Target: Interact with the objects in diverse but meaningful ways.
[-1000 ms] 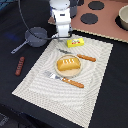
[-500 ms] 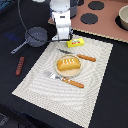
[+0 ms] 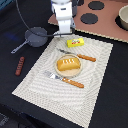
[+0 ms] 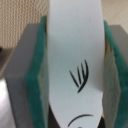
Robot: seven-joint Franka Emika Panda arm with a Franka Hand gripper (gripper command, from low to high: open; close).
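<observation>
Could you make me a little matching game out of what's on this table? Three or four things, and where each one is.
Things:
1. bread loaf
2. butter block
3. sausage
4. white fish

Places:
A. on the dark table, off the placemat
B. between the gripper's green pads
C. on the plate in the middle of the placemat
D. on the placemat's far edge, near the stove top

Pairs: 1-C, 2-D, 3-A, 4-B
</observation>
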